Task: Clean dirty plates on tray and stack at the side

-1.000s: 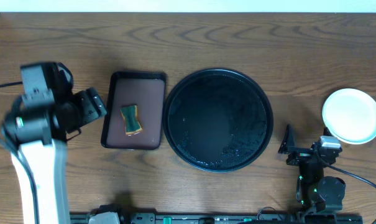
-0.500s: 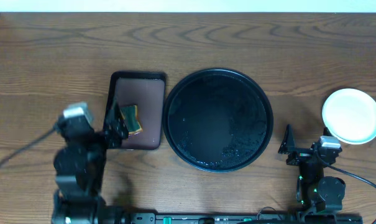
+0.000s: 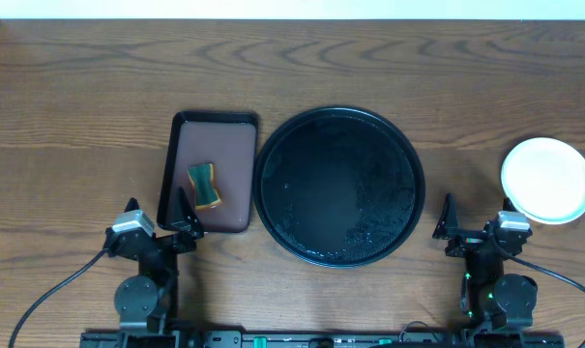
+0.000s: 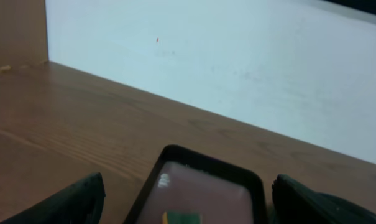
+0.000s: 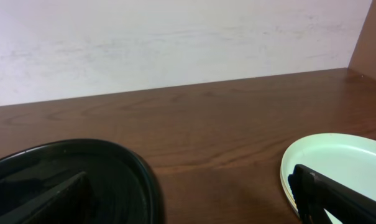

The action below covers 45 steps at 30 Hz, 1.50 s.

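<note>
Overhead, we count one black tray (image 3: 339, 185) mid-table. One small brown tray (image 3: 211, 172) sits just beside its rim at 9 o'clock, with one sponge (image 3: 204, 186) in it. One pile of plates (image 3: 548, 180) lies well apart at 3 o'clock, near the right edge of the table (image 3: 99, 87); how many it holds we cannot tell. There are two claws, the left claw (image 3: 158, 215) at 7 o'clock and the right claw (image 3: 476, 220) at 5 o'clock. Both are spread wide and hold nothing. Open wood runs along the whole 12 o'clock side.

Left wrist: two fingers (image 4: 73, 202) stand wide apart, with the small tray and sponge between them and a wall (image 4: 237, 68) beyond.

Right wrist: two fingers are wide. The tray rim is at 9 o'clock and the plates at 3 o'clock, with bare wood between.
</note>
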Motion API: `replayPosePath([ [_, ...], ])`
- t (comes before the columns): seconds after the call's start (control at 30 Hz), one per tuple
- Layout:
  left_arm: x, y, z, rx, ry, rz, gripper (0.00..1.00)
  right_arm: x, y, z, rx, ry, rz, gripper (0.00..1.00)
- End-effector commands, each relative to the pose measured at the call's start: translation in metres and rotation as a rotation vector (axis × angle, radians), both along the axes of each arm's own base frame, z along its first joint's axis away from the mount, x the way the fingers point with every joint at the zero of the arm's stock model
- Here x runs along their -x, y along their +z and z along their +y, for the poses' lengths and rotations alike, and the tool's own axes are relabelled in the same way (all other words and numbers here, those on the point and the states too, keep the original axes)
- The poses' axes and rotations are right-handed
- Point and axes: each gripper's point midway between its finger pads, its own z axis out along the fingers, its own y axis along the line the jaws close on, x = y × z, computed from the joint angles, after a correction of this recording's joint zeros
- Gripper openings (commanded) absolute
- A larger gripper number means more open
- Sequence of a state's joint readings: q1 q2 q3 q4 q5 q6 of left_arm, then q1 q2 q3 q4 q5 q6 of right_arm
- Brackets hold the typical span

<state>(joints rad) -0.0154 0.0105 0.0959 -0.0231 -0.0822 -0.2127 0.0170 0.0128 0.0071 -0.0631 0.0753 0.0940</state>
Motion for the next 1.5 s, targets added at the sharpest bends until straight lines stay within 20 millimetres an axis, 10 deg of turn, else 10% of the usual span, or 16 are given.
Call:
replayPosePath([
  [0.0,-0.005,-0.024,0.002,0.001,0.016,0.008,0.87,0.000,-0.001,0.002,0.006,0.011,0.002,0.99],
  [0.43,-0.003,-0.053,0.003,-0.002,0.017,0.126,0.87,0.000,-0.001,0.002,0.006,0.011,0.002,0.99],
  [1.47,-0.003,-0.054,0.003,-0.002,0.016,0.132,0.87,0.000,-0.001,0.002,0.006,0.011,0.002,0.99],
])
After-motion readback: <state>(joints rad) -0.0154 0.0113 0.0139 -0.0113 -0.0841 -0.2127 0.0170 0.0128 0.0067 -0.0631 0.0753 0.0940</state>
